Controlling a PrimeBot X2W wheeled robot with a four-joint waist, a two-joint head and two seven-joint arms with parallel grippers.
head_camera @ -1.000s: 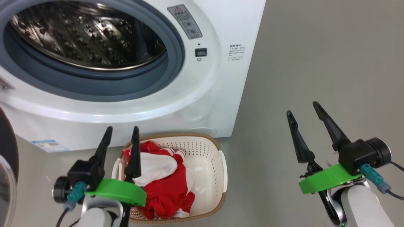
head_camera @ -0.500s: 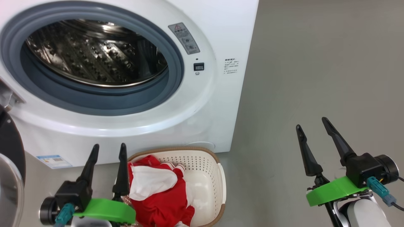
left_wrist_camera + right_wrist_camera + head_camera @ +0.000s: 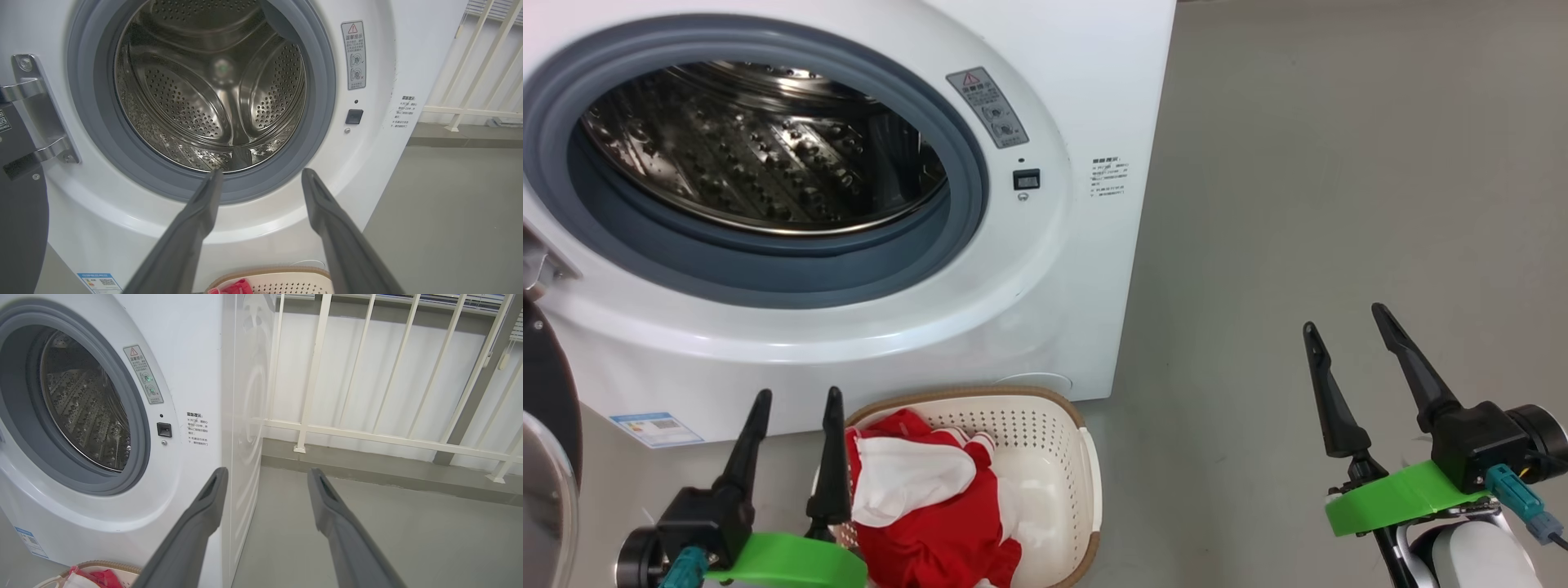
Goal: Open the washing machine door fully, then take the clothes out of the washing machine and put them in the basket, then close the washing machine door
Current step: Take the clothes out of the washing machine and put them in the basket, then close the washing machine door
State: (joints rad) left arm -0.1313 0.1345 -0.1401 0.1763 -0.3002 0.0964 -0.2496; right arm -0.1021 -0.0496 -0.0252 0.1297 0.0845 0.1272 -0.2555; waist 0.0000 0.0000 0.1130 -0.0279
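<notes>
The clothes [image 3: 931, 531], red with a white panel, lie heaped in the basket [image 3: 1088, 457] at the bottom centre of the head view, bunched toward its left side. The basket stands on the grey floor [image 3: 1339, 163] just in front of the washing machine [image 3: 1045, 310], near the machine's lower right corner.

The machine takes up the upper left of the frame. Its grey rubber ring [image 3: 768, 282] circles the perforated steel drum [image 3: 760, 155], which is open to view. A small blue label [image 3: 656, 428] sits low on the front panel and a warning sticker [image 3: 987, 106] sits to the upper right of the opening. The washing machine door [image 3: 543, 425] is swung open at the frame's left edge, showing its black rim with a strip of glass below. In the left wrist view it hangs from a metal hinge [image 3: 36, 118] at the left.

The left gripper [image 3: 798, 394] is at the lower left, its fingers apart with nothing between them, one finger overlapping the basket's left edge in the picture. The right gripper [image 3: 1345, 318] is at the lower right over bare floor, well apart from the basket and the machine, its fingers likewise spread with nothing between them. A white railing [image 3: 367, 433] runs behind in the right wrist view.
</notes>
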